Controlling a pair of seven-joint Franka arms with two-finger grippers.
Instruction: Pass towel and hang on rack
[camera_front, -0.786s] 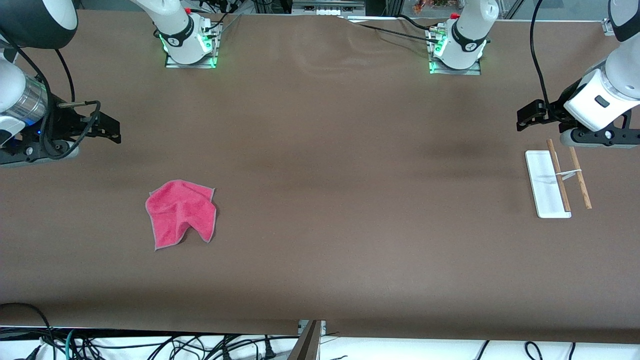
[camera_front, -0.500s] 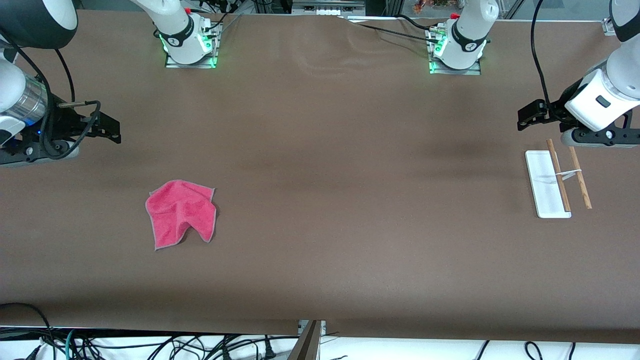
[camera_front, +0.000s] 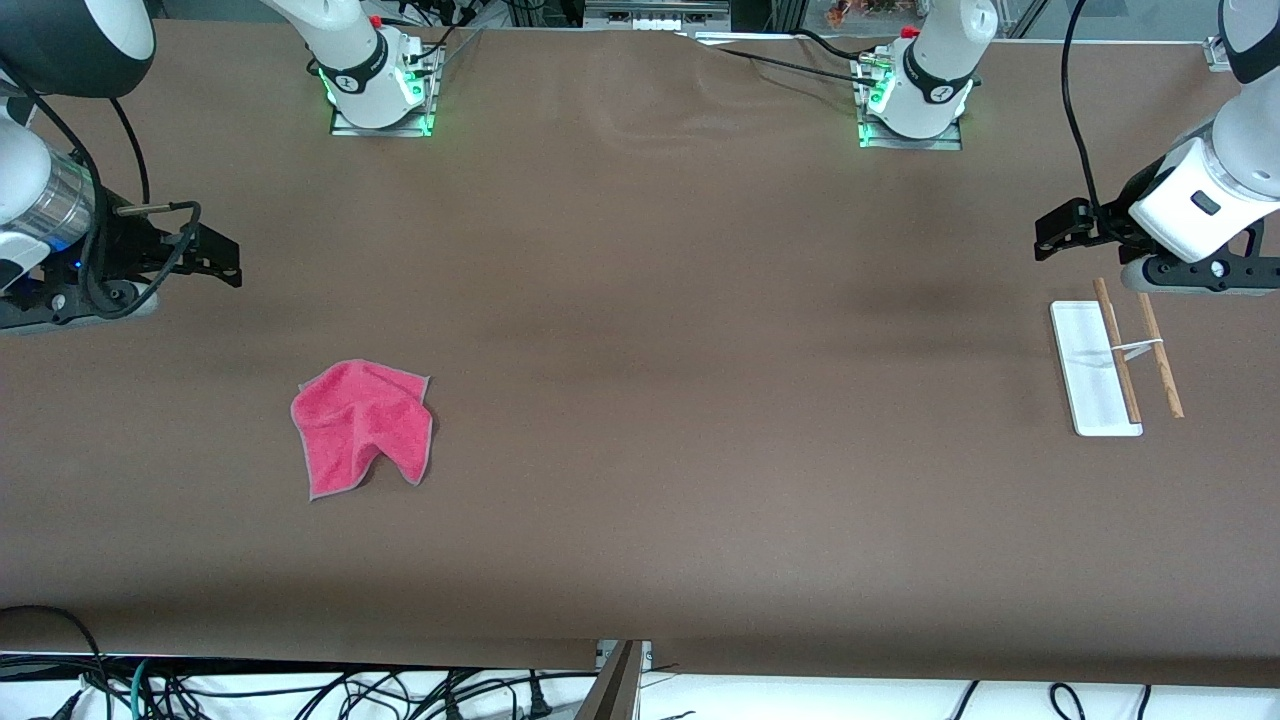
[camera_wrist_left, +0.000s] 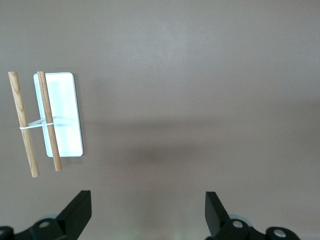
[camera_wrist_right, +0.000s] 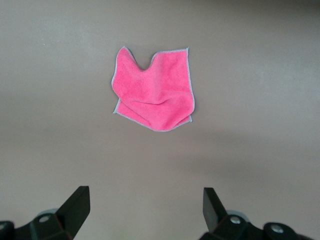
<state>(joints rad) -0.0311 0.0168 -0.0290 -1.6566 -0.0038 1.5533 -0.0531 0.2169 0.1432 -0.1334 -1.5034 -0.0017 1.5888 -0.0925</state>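
Note:
The pink-red towel (camera_front: 362, 425) with thin grey edging lies crumpled on the brown table toward the right arm's end; it also shows in the right wrist view (camera_wrist_right: 154, 89). The rack (camera_front: 1115, 355), a white flat base with two wooden rods, stands at the left arm's end; it also shows in the left wrist view (camera_wrist_left: 47, 120). My right gripper (camera_front: 222, 262) hangs open and empty in the air over bare table at its end, apart from the towel. My left gripper (camera_front: 1050, 238) hangs open and empty over the table just beside the rack.
The brown table cover (camera_front: 640, 400) is wrinkled near the arm bases (camera_front: 380, 90). Cables hang below the table's near edge (camera_front: 300, 690).
The left arm has shifted very slightly; the towel, the rack and the right gripper have not moved.

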